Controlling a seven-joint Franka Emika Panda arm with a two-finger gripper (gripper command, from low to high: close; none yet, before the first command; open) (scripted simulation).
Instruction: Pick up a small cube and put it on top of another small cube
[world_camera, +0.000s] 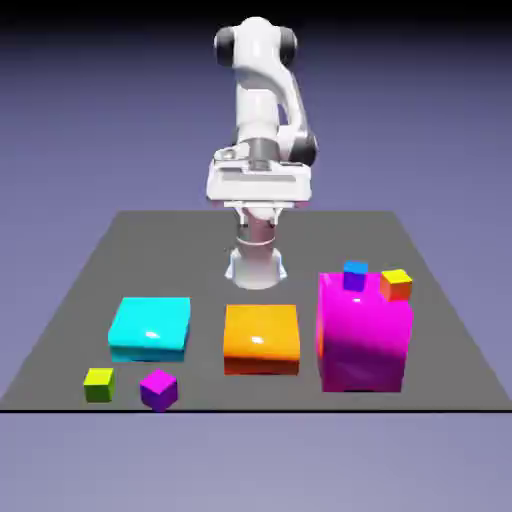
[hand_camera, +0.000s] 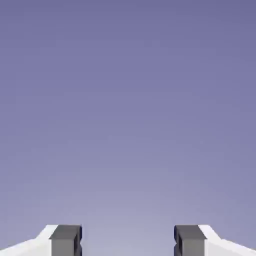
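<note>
My arm (world_camera: 262, 110) is folded up high, hand level. My gripper (hand_camera: 128, 242) is open, nothing between my two grey fingertips (hand_camera: 65, 240), a clear gap separating them.

Grey table (world_camera: 420, 250) bearing cyan block (world_camera: 150, 327), orange block (world_camera: 261, 338), magenta block (world_camera: 365, 345), lime-green cube (world_camera: 98, 384), purple cube (world_camera: 159, 389).

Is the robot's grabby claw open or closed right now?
Open. In the hand view the white arm's gripper shows its two grey fingertips standing far apart, with only blue-violet backdrop between them.
</note>
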